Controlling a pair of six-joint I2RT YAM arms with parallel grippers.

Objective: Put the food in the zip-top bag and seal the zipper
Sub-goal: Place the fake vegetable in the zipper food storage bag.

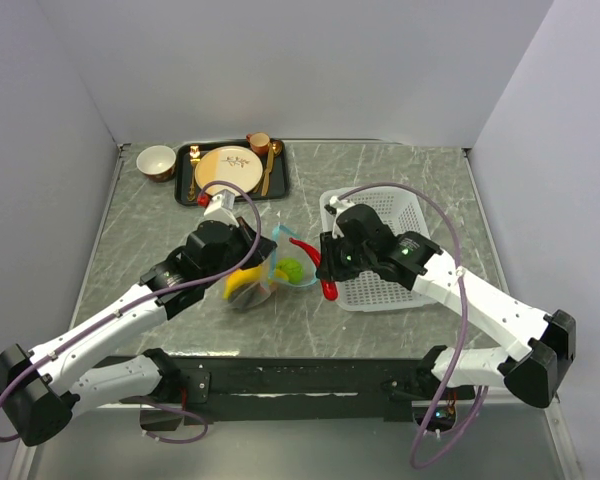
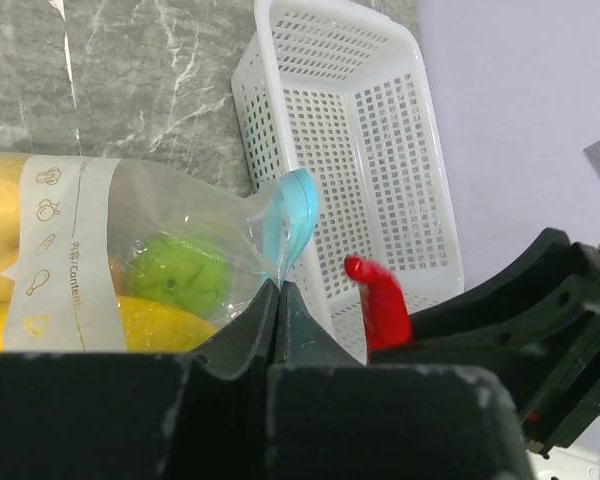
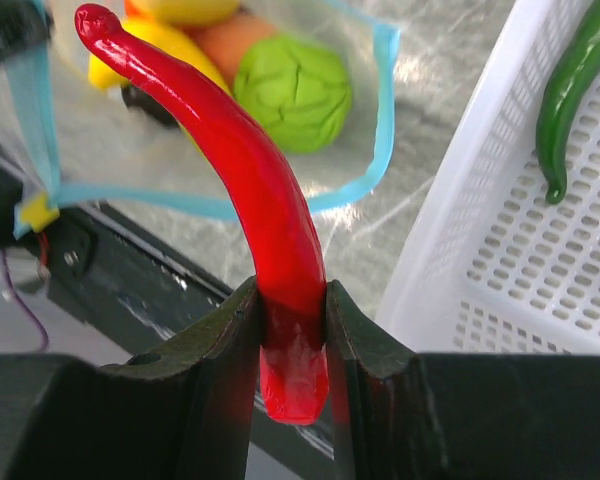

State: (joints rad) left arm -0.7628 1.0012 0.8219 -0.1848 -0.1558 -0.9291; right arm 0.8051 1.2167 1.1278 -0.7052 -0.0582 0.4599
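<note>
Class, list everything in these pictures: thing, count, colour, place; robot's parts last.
table: 1, grey marbled, beneath all
bag: 1, clear, teal strip, centre
banana: 1, yellow, in bag
cabbage: 1, lime-green, in bag
tomato: 1, orange, in bag
chilli: 1, red, by bag mouth
pepper: 1, green, in basket
basket: 1, white, right of bag
tray: 1, black, far left
plate: 1, beige, on tray
bowl: 1, pale, left of tray
left claw: 1, black, shut on bag
right claw: 1, black, shut on chilli

Lab test cell, plain white walls [image 1: 310, 60], grey marbled table [image 1: 410, 170], left arm [image 1: 100, 335] and right arm [image 1: 490, 305] bolted on
</note>
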